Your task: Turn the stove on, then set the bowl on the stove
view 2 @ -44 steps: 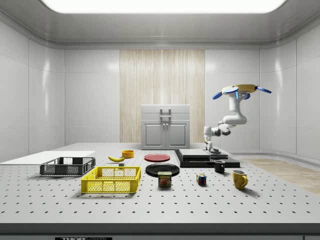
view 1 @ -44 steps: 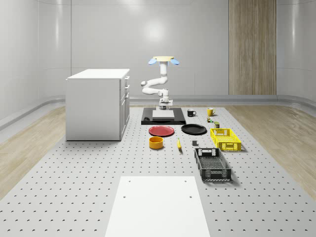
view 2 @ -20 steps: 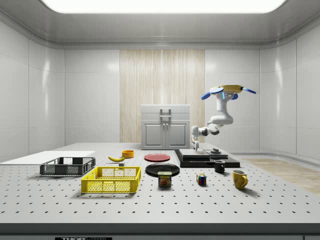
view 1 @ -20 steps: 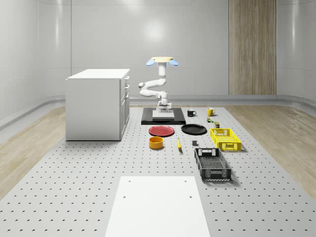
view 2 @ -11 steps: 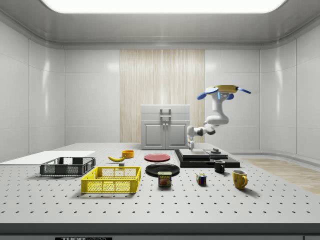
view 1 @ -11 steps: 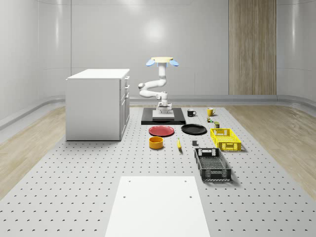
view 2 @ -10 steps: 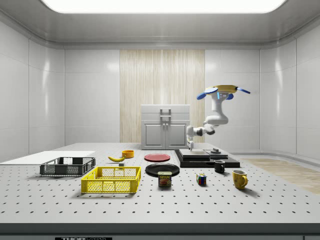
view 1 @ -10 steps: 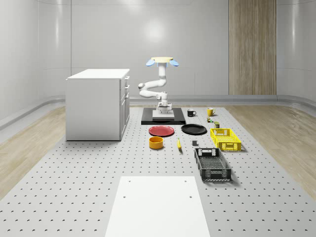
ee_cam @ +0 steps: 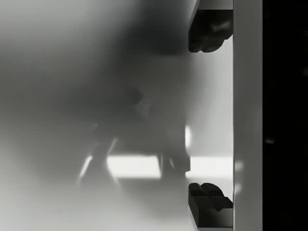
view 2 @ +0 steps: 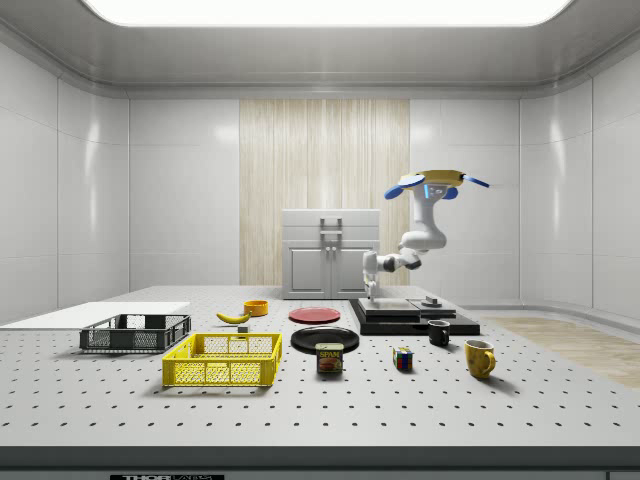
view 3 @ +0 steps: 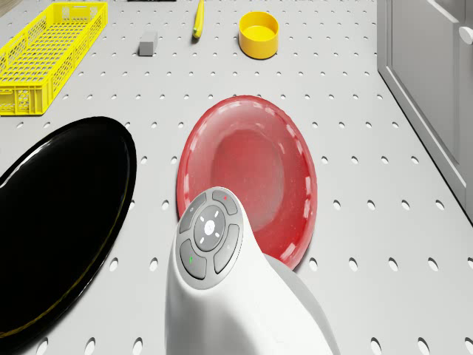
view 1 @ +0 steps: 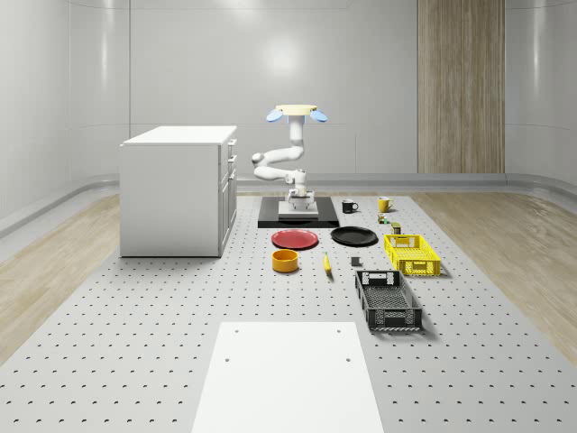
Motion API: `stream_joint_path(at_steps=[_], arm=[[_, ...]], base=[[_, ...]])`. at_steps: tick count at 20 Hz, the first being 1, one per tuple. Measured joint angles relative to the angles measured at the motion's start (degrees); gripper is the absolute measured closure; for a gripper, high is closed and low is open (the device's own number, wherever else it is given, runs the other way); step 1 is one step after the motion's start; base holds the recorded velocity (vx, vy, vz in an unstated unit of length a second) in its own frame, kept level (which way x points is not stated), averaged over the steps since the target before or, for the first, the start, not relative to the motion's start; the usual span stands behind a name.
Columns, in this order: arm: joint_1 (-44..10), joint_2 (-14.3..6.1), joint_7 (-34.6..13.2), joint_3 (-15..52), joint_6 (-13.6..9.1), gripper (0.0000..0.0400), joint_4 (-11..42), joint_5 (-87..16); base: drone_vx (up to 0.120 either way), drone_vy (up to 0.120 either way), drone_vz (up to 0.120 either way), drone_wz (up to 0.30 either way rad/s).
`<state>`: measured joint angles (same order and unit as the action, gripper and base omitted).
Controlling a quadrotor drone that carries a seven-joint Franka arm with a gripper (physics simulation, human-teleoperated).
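Observation:
The yellow-orange bowl (view 1: 285, 261) (view 2: 256, 308) (view 3: 259, 33) stands upright on the perforated table, beyond the red plate from the stove. The black stove (view 1: 297, 215) (view 2: 412, 316) carries a silvery plate (ee_cam: 120, 120) and a small knob (view 2: 431, 301) at its far end. The drone (view 1: 294, 112) (view 2: 432, 181) hovers above the stove. Its arm bends down, and the gripper (view 1: 296, 196) (view 2: 371, 291) (ee_cam: 209, 118) hangs just over the stove's end nearest the plates. Its fingertips (ee_cam: 209, 31) stand wide apart, open, with nothing between them.
A red plate (view 1: 295, 239) (view 3: 247, 174) and a black plate (view 1: 353, 236) (view 3: 59, 222) lie between stove and bowl. A banana (view 2: 233, 317), yellow crate (view 1: 413, 253), black crate (view 1: 388, 299), two mugs (view 2: 438, 332) (view 2: 479, 357) and a can (view 2: 329, 357) lie around. A white cabinet (view 1: 178, 189) stands beside them.
Drone and arm have shifted toward the side view's left, from above the stove's knob end to its end by the plates. The bowl has not moved.

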<state>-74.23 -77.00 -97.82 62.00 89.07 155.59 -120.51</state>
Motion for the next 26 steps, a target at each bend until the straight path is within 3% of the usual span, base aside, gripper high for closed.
stream_joint_path(at_steps=[26], arm=[[-0.28, -0.48, -0.22, 0.09, 0.44, 0.0, -0.05, 0.26]], base=[[0.12, -0.002, 0.0, 0.0]])
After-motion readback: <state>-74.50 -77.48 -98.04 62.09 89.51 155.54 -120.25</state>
